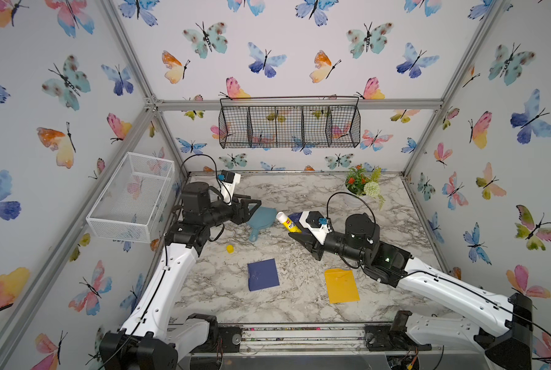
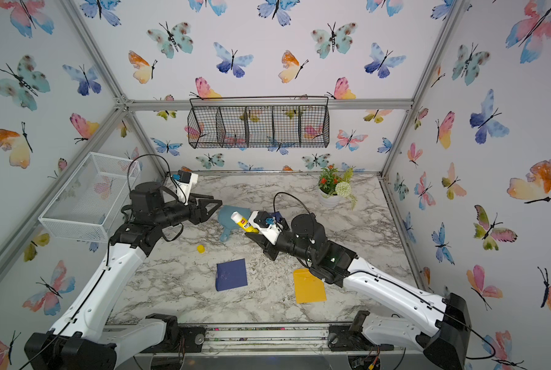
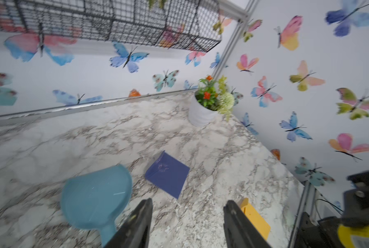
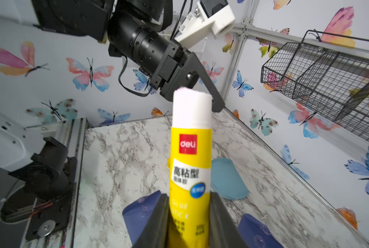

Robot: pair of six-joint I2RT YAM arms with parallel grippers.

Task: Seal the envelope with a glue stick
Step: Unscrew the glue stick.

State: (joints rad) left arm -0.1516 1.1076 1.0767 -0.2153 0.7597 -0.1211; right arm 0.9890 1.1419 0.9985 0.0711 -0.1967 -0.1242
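Above the counter's (image 1: pixel 222 304) middle, the right pincer (image 4: pixel 189 195) is clenched on the glue stick (image 1: pixel 288 222), its white tip slanting up toward the far left corner. The navy envelope (image 1: pixel 263 274) lies nearer the front edge, so I think the tip must turn downward. The left pincer (image 3: pixel 187 203) hangs released, empty.

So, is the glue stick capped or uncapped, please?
Uncapped: the glue stick has a bare white tip; its yellow cap lies on the table.

Marble-patterned desk (image 1: pixel 299 307)
On it lie a navy envelope (image 1: pixel 263 274), yellow envelope (image 1: pixel 341 285), small yellow cap (image 1: pixel 230 249), teal scoop (image 1: pixel 261 221) and a potted plant (image 1: pixel 362 187).
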